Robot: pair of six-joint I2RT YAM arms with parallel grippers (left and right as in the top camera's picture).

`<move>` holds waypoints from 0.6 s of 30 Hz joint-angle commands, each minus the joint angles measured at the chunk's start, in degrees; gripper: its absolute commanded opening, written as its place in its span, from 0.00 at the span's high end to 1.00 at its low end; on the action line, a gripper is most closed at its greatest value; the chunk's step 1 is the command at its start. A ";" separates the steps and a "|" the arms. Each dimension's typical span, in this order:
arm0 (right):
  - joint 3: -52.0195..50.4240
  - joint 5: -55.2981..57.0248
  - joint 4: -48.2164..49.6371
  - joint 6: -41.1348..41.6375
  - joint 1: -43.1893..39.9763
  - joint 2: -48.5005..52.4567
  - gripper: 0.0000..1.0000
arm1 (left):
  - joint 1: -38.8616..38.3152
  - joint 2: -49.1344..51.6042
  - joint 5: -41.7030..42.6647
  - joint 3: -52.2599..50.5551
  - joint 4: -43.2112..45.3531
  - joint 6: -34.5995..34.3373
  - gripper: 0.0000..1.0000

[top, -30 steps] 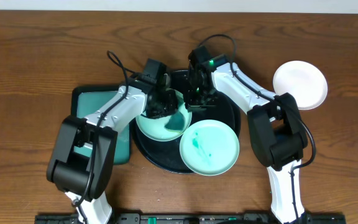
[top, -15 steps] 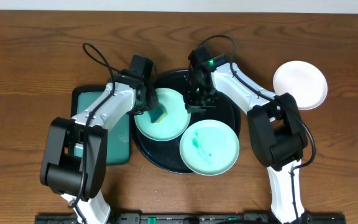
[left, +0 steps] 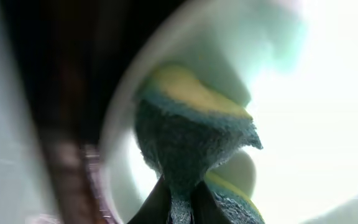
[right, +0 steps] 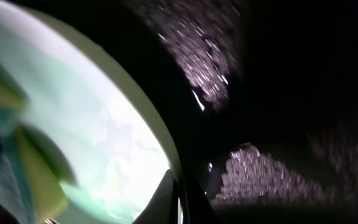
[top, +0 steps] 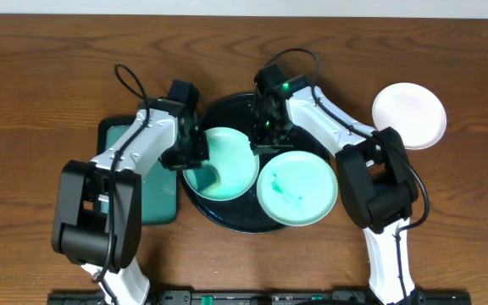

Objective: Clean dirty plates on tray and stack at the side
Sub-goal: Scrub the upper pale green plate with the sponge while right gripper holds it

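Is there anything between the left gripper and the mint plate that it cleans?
Only the sponge: the left gripper clamps it, and it presses on the left mint plate on the black tray.

The left arm [top: 138, 144] reaches in from the left of the tray [top: 231, 108]. Its left gripper [top: 195, 154] sits at the tray's left rim, jaws pinched tight on a sponge [left: 191, 137]. The right arm [top: 333, 119] arcs in over the tray's right side, elbow beyond the rim. The right gripper [top: 265, 140] points down near the tray's middle, its 2 fingers closed on the edge of a mint plate [top: 231, 161].
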 commanded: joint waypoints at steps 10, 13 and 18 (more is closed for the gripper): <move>-0.02 0.87 -0.52 0.85 -0.04 0.48 0.99 | -7.17 1.57 14.97 -1.79 4.33 4.39 0.93; -0.02 0.87 -0.83 0.98 -0.04 0.48 0.99 | -7.82 1.60 14.93 -1.79 9.18 0.52 0.93; -0.02 0.90 -1.64 1.01 -0.04 0.48 0.99 | -7.04 1.79 8.92 -1.79 14.25 -4.20 0.93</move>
